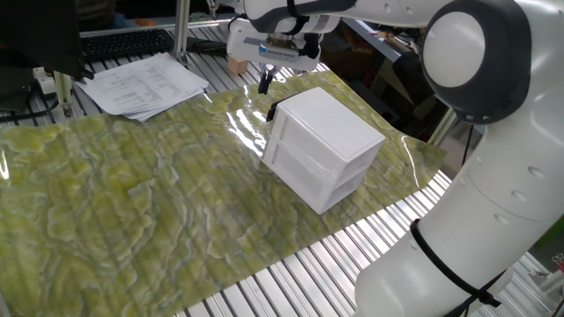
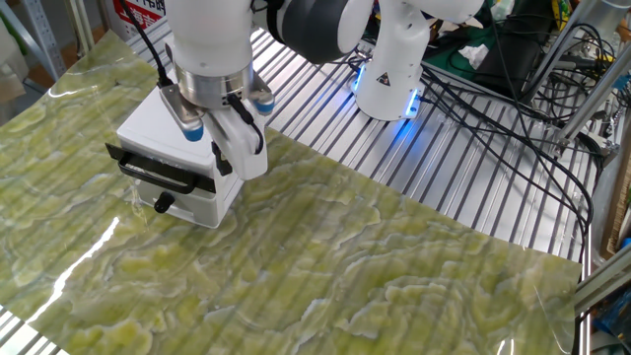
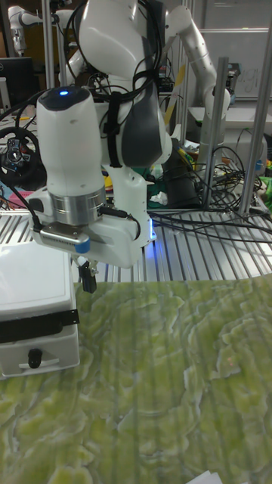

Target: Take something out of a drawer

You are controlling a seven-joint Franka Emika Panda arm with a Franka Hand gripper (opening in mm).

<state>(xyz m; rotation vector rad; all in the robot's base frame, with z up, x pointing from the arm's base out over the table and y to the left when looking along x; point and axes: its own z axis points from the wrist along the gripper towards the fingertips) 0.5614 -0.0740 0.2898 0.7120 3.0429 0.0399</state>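
The white cabinet (image 1: 322, 145) (image 2: 168, 133) (image 3: 30, 283) stands on the green mat. Its upper drawer, fronted by a black bar handle (image 2: 158, 170) (image 3: 38, 325), is pushed in. The lower drawer with a black knob (image 2: 163, 204) (image 3: 34, 357) is also pushed in. The something is hidden; a tan wooden cube shows on the table beyond the mat. My gripper (image 1: 263, 81) (image 2: 222, 163) (image 3: 88, 280) hangs just beside the cabinet's handle-side top corner, fingers pointing down, close together, holding nothing and touching nothing.
The green-yellow patterned mat (image 1: 132, 202) covers a slatted metal table (image 2: 444, 177). Paper sheets (image 1: 145, 84) and a keyboard (image 1: 128, 42) lie beyond the mat. The robot base (image 2: 394, 69) and black cables (image 2: 493, 108) sit behind the cabinet.
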